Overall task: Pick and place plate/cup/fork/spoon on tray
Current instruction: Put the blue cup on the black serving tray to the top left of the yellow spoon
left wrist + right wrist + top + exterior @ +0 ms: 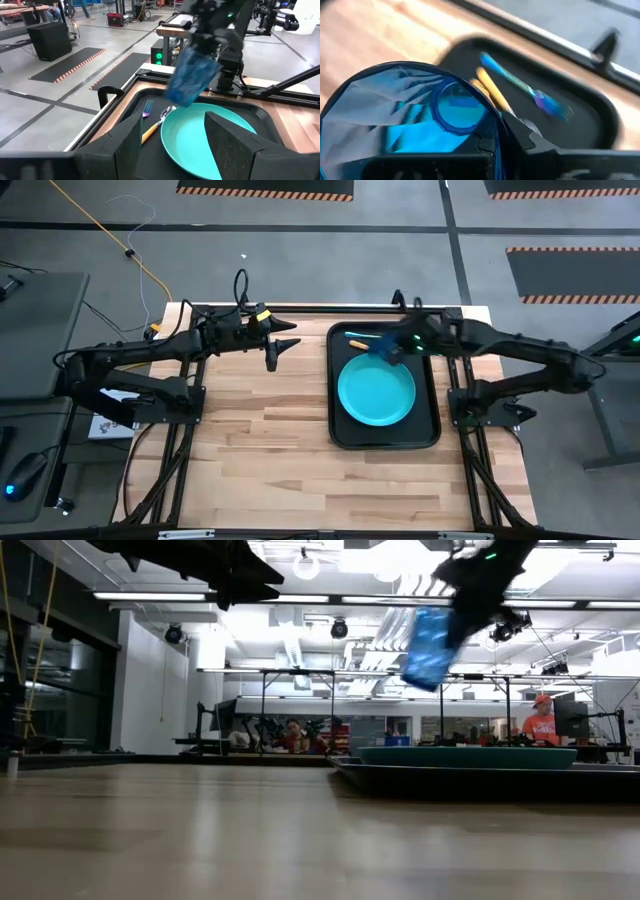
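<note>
No text, label, brand, number or sign can be read anywhere in these views, whether on the table, the arms, the tableware or the room behind.

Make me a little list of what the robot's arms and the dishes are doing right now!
right end effector: shut on the cup, holding it tilted in the air above the tray
left end effector: open, empty, above bare table
plate: lying on the tray
fork and spoon: on the tray beside the plate
</note>
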Motion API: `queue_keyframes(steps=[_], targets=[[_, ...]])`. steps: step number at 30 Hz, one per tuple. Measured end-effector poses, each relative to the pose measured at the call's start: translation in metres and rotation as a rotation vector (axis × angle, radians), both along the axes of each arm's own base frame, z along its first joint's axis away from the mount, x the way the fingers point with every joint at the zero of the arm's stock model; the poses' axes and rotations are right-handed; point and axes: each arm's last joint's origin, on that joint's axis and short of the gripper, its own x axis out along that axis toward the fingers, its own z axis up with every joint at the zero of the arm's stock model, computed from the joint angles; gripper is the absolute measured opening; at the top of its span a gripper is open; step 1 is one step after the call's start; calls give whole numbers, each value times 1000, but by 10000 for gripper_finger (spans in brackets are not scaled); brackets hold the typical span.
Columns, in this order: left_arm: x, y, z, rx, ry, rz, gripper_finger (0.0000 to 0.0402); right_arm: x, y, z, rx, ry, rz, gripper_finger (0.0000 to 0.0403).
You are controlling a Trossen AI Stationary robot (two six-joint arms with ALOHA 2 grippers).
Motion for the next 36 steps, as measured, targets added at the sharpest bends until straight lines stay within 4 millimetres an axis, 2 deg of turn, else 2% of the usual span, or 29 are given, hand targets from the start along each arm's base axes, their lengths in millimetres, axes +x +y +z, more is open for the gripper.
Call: queue_keyframes(steps=[7,10,13,16,18,24,31,36], targets=[[0,0,0,-27,-9,5,202,-56,32,8,-1,126,-118,1],[0,0,0,-27,-10,5,202,-67,36,1,-25,108,-170,1],[0,0,0,-26,-12,5,202,-70,35,-18,-24,108,-194,1],[0,0,0,-27,-12,6,202,-73,31,-44,-6,178,-228,0],[0,0,0,-33,-14,7,202,-76,26,-52,-7,208,-271,0],[0,0,0,-34,-15,7,202,-81,7,-61,-15,249,-356,0],[0,0,1,-45,-19,10,202,-70,-22,-73,59,205,-351,0],[0,0,1,-50,-20,11,202,-73,-39,-83,114,281,-369,0]])
